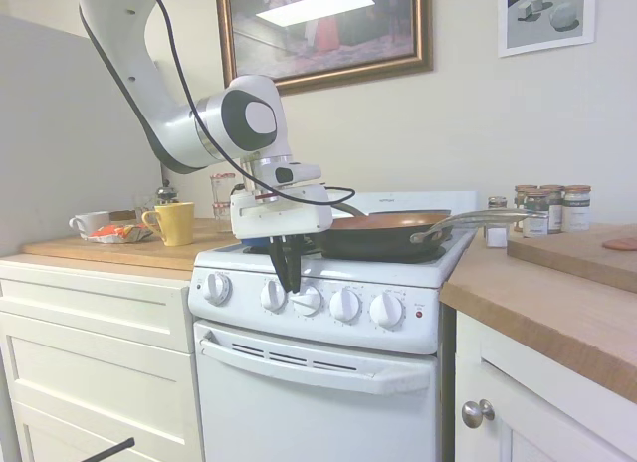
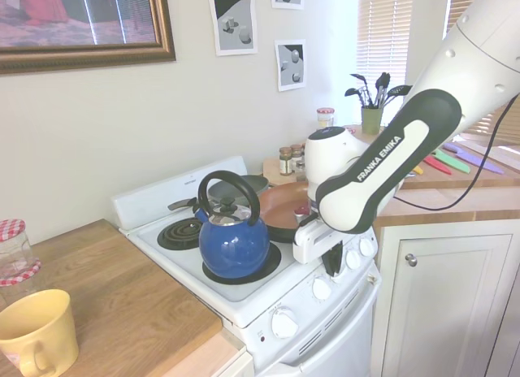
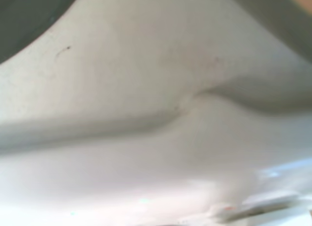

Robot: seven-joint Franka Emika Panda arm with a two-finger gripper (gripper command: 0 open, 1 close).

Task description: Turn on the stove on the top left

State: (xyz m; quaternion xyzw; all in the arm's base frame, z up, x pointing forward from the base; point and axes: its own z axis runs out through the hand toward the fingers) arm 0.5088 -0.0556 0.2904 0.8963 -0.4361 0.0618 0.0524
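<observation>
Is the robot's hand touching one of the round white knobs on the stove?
Cannot tell. In the first exterior view the hand overlaps the round white knobs, but no view shows contact or a gap plainly.

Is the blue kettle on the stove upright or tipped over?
Upright. The blue kettle sits flat on a front burner of the stove, black handle arched over its lid.

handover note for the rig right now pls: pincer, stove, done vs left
Pincer: down at the stove's knob row, fingers around or just in front of the second knob from the left in the first exterior view; open or shut not readable.
Cooktop: blue kettle front, copper pan beside it.
Done: pincer at the knobs.
Left: confirm the grip, turn the knob; no sign of a burner on.
</observation>
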